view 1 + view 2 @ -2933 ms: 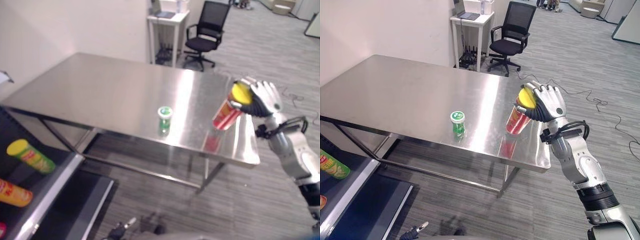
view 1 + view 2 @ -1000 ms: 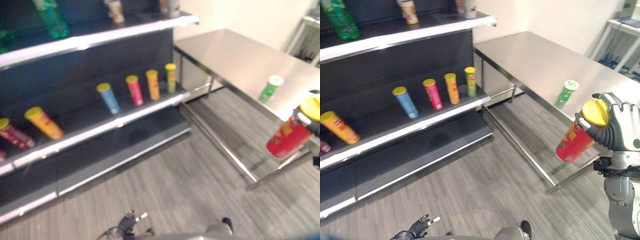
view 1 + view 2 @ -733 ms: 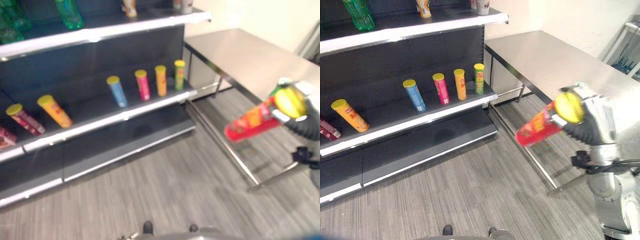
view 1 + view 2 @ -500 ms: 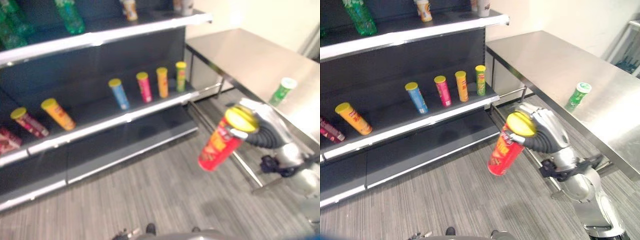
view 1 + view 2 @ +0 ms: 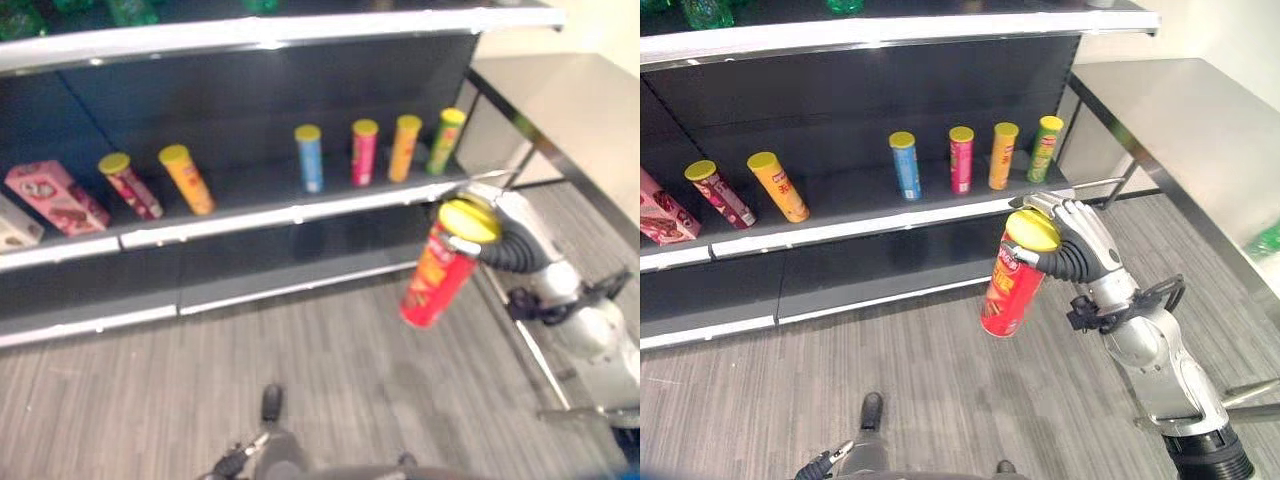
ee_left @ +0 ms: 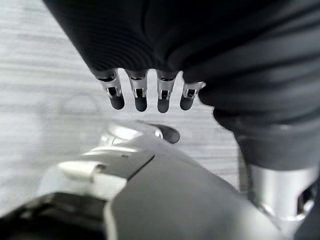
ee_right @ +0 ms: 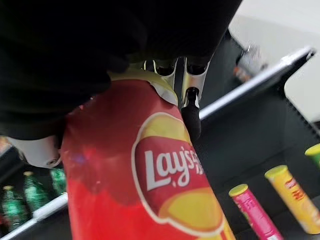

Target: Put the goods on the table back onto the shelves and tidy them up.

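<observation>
Before us stands a dark shelf unit [image 5: 890, 215] with upright cans along its middle shelf, the steel desk [image 5: 1200, 130] at its right, and over grey plank floor our right hand [image 5: 1065, 245] grips the yellow-lidded red can [image 5: 1012, 285], while our left hand [image 6: 145, 92] hangs with relaxed fingers.

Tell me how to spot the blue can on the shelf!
Look at the dark shelf unit and its middle shelf. Near its right end four tall cans with yellow lids stand in a row: the blue can, then a pink can, an orange can and a green can. It is the leftmost, the sole blue one.
</observation>
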